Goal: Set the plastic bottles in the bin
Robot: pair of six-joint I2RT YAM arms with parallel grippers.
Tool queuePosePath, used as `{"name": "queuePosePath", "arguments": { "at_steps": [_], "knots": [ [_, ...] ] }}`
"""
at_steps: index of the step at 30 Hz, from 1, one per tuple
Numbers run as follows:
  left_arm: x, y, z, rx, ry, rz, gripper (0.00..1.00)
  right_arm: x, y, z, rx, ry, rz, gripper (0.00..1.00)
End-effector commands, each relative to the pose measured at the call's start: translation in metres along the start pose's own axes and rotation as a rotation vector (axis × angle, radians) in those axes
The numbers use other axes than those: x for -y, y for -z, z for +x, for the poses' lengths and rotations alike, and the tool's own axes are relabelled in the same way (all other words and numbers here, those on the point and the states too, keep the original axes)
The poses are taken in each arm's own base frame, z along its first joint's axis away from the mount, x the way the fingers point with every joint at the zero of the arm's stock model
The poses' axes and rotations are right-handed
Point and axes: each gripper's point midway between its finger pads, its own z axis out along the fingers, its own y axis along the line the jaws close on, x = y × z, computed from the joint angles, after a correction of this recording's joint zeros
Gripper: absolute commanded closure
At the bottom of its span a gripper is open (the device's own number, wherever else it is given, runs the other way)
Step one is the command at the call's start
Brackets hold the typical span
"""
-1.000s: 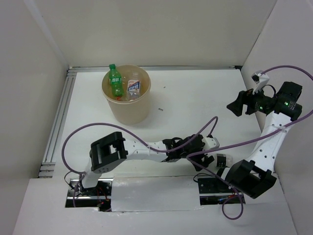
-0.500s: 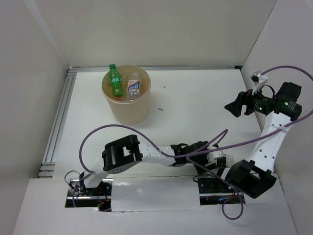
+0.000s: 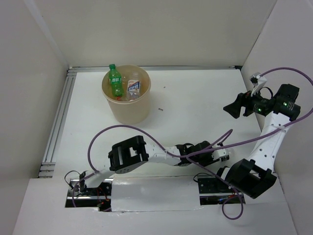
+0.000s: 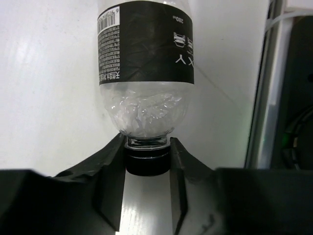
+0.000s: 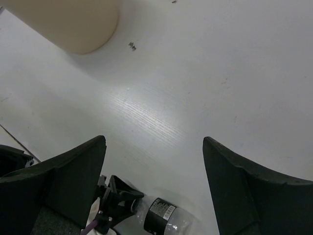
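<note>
A clear plastic bottle with a black label and a black cap lies on the table near the right arm's base. My left gripper is shut on the cap, one finger on each side. From above, the left gripper and the bottle sit at the near right. The right wrist view also catches that bottle. My right gripper hangs open and empty over the right of the table. The tan bin stands at the back left, holding a green bottle and a clear labelled one.
White walls close in the table on three sides. A metal rail runs along the left edge. Purple cables loop over the left arm. The right arm's base stands right beside the held bottle. The bin's wall shows in the right wrist view.
My left arm has reached further right along the near edge and its jaws have closed on the bottle's cap. The right gripper has shifted only slightly.
</note>
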Motion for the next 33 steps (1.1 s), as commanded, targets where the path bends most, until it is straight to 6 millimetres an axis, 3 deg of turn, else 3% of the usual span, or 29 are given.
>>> {"name": "queuePosePath", "arguments": {
  "at_steps": [1,3,5,7,8,11,13,15,16,17,18,20,22,28,33],
  "knots": [
    [-0.004,-0.004,-0.008,0.021,0.011,-0.037,0.99,-0.015,0.002,-0.003,0.024,0.019,-0.038,0.13],
    [-0.008,0.004,-0.007,0.015,0.011,-0.058,1.00,-0.018,0.002,-0.003,0.031,0.028,-0.045,0.15],
    [-0.020,0.023,-0.016,0.028,0.022,-0.124,1.00,-0.026,0.004,-0.007,0.055,0.043,-0.054,0.17],
    [-0.026,0.030,-0.006,0.008,0.029,-0.165,1.00,-0.028,0.006,-0.014,0.079,0.063,-0.049,0.18],
    [-0.029,0.044,-0.009,0.015,0.047,-0.181,1.00,-0.029,0.006,-0.013,0.083,0.060,-0.046,0.20],
    [-0.063,0.075,-0.008,0.000,0.128,-0.298,1.00,-0.036,0.010,-0.027,0.135,0.097,-0.039,0.27],
    [-0.083,0.108,-0.014,0.011,0.169,-0.377,1.00,-0.039,0.013,-0.039,0.175,0.143,-0.035,0.39],
    [-0.095,0.134,-0.001,-0.024,0.188,-0.473,1.00,-0.041,0.014,-0.046,0.200,0.127,-0.050,0.52],
    [-0.106,0.155,-0.016,0.014,0.211,-0.512,1.00,-0.042,0.014,-0.050,0.212,0.128,-0.060,0.55],
    [-0.116,0.169,-0.017,0.021,0.227,-0.561,1.00,-0.045,0.016,-0.055,0.228,0.132,-0.063,0.57],
    [-0.116,0.181,-0.012,0.009,0.245,-0.579,1.00,-0.046,0.016,-0.057,0.235,0.132,-0.070,0.57],
    [-0.132,0.216,-0.033,0.077,0.302,-0.641,1.00,-0.045,0.014,-0.057,0.243,0.132,-0.078,0.57],
    [-0.141,0.241,-0.036,0.080,0.334,-0.693,1.00,-0.044,0.011,-0.050,0.241,0.106,-0.093,0.57],
    [-0.173,0.337,-0.081,0.242,0.459,-0.855,1.00,-0.053,0.011,-0.039,0.234,0.143,-0.103,0.55],
    [-0.222,0.405,-0.055,0.261,0.633,-1.025,1.00,-0.058,0.008,-0.028,0.222,0.138,-0.121,0.43]
  ]
}}
